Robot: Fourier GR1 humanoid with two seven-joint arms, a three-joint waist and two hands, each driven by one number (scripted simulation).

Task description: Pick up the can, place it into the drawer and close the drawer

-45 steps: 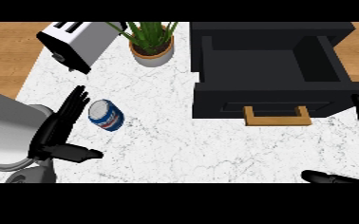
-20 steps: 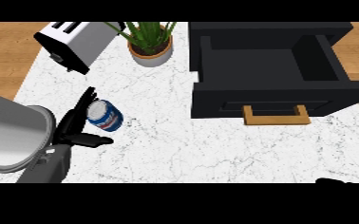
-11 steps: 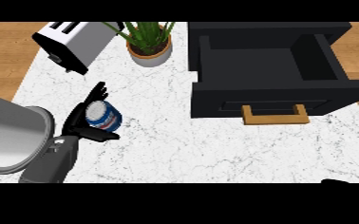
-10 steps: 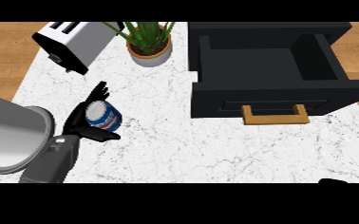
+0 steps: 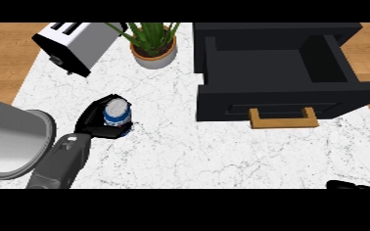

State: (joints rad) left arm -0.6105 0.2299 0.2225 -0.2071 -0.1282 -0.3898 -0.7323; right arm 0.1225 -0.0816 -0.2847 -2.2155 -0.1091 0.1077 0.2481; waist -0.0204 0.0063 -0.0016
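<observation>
The left hand (image 5: 98, 120) is curled round the can (image 5: 117, 113) on the white marble counter (image 5: 180, 147), left of the drawer (image 5: 274, 73). The drawer stands open — its wooden handle (image 5: 283, 118) faces the lower edge. The right hand (image 5: 347, 185) shows only at the lower right corner — its finger position cannot be determined. A toaster (image 5: 76, 41) and potted plant (image 5: 153, 46) stand beyond the can.

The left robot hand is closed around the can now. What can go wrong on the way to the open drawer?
1. The left robot hand covers the lower part of the can, so a tilt inside the grasp may go unnoticed.
2. The drawer has a raised front wall; a low carry could knock the can against it.
3. The plant stands near the path, and a high arc might brush its leaves.
</observation>
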